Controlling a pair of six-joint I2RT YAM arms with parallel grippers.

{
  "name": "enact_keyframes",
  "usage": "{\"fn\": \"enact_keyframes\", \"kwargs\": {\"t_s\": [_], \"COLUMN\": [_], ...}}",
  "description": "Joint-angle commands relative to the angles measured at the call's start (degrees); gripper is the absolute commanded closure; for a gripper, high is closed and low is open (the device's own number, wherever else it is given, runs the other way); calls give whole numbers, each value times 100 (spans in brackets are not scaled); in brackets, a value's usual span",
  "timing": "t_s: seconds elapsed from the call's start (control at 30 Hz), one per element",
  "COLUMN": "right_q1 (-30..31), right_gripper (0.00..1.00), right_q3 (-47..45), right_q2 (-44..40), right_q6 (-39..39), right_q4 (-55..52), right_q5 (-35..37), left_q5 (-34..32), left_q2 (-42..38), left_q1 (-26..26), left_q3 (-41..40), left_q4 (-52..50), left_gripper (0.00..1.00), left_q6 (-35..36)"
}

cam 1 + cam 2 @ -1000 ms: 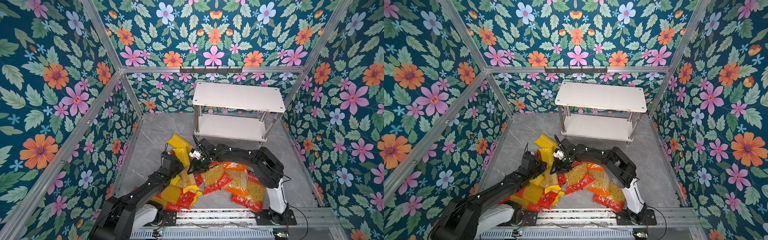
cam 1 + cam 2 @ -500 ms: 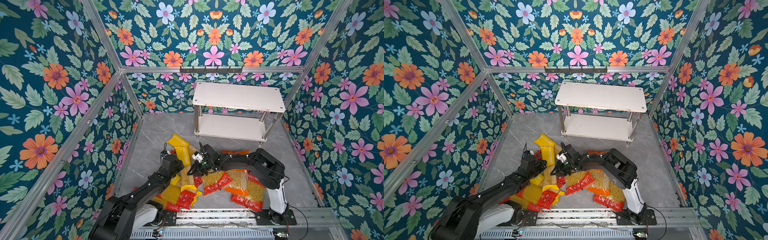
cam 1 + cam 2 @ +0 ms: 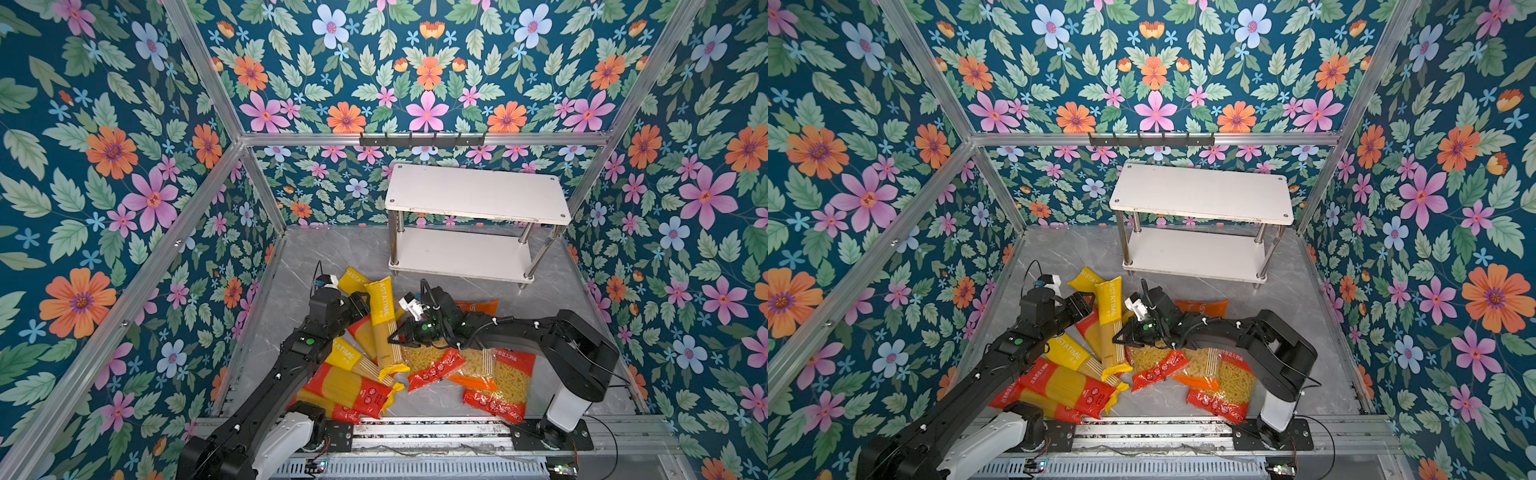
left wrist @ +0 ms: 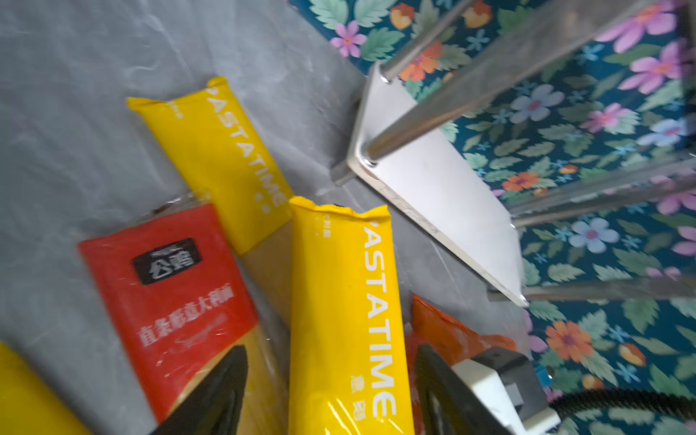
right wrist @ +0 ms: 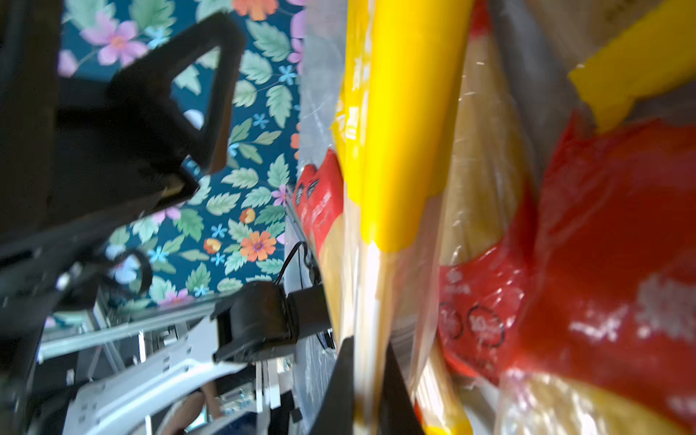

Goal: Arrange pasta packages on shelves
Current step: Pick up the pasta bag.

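On your floral-walled marble floor (image 3: pixel 332 253), the right gripper (image 5: pixel 365 376) pinches a yellow spaghetti pack (image 3: pixel 382 316); the left gripper (image 4: pixel 331 361) gapes empty.

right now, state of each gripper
left gripper: open, holding nothing
right gripper: shut on yellow pack

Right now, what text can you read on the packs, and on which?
"PASTATIME": middle yellow pack, far yellow pack.
"ASTATIME": lower yellow pack, first letter out of sight.
"公鸡": red spaghetti pack; white line below blurred.
Orange bag print: too small.
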Motion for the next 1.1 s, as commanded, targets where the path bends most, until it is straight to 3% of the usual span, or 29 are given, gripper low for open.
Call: {"fn": "enact_keyframes", "kwargs": {"t_s": [0.0, 0.13, 0.27, 0.43, 0.67, 0.73, 0.9, 1.07], "right_q1": [-87, -354, -524, -533, -555, -605, -859, -979], "right_gripper": [100, 100, 100, 100, 100, 100, 100, 84], "right_q3": [-331, -889, -1014, -818, -633, -613, -681, -717], "right_q2": [-680, -1619, -2357, -2873, -3135, -3183, -3202, -3171], "right_q6": [-819, -1223, -1481, -1630, -1665, -1666, -1393, -1227], "right_q4": [1015, 887, 409, -97, -446, -509, -386, -439], "right_q5": [108, 313, 341, 177, 6, -16, -198, -239], "left_q5": [950, 1663, 2339, 2605, 2954, 2984, 3054, 3154], "left_q2": [57, 47, 407, 1110, 1839, 1924, 2068, 2251], "left_q1": [19, 18, -106, -426, -896, -992, -1007, -1007], "left_q3": [81, -244, -773, -478, 20, 144, 408, 858], "left_q4": [574, 1798, 4182, 4867, 5484, 5482, 5421, 5330], "left_gripper": [20, 16, 6, 7, 20, 27, 61, 89], "left_q6": [268, 13, -827, -762, -677, -590, -474, -395]}}
